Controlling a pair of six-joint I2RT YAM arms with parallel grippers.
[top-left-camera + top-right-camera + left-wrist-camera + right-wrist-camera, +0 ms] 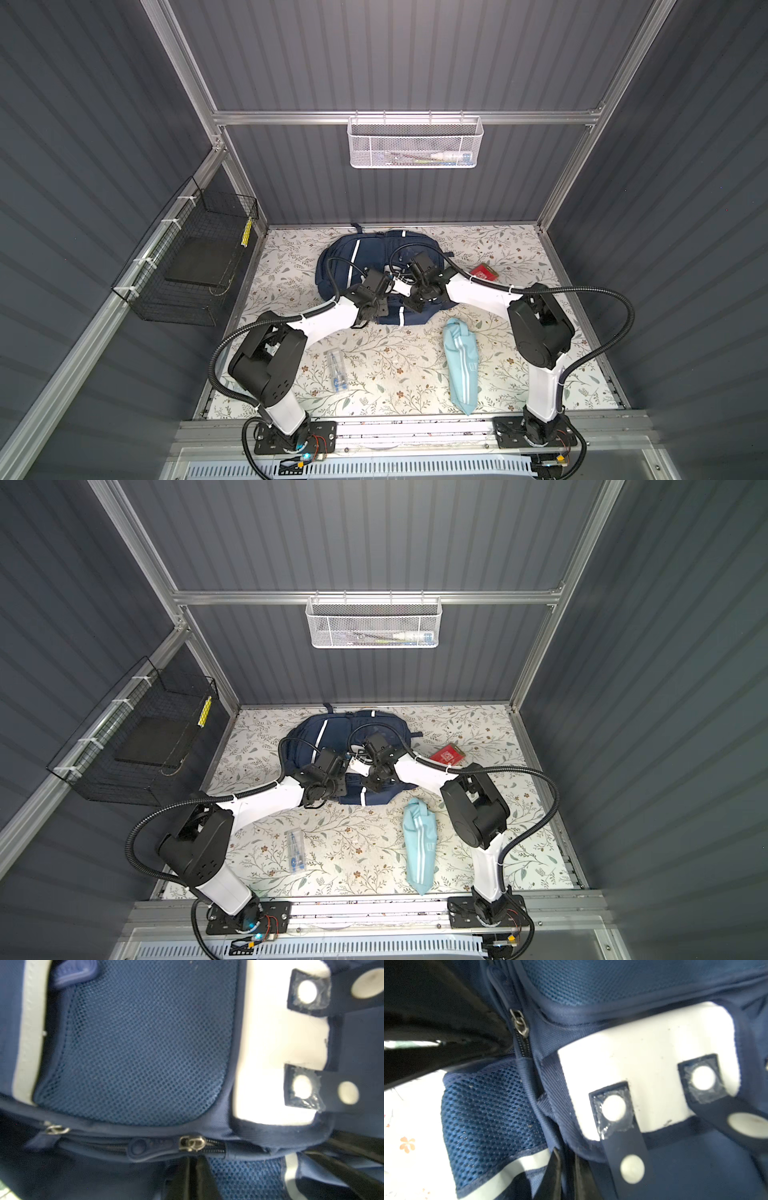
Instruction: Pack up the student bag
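In a top view the student bag (343, 266) lies flat in the middle of the frame, at the back of the flowery worktop (386, 374). Both arms lean over it and hide its middle. A light-blue pouch (459, 365) lies to its lower right, a small clear pack (337, 370) to its lower left and a red packet (484, 272) to its right. A white basket (415, 143) hangs on the grey back wall (395, 62). A black wire basket (187, 266) hangs at the left.

The left pincer (195, 1167) is squeezed closed just by a zip puller (192, 1144); I cannot tell if it holds anything. The right pincer (568, 1159) is right at the bag, almost shut, most likely on its fabric.
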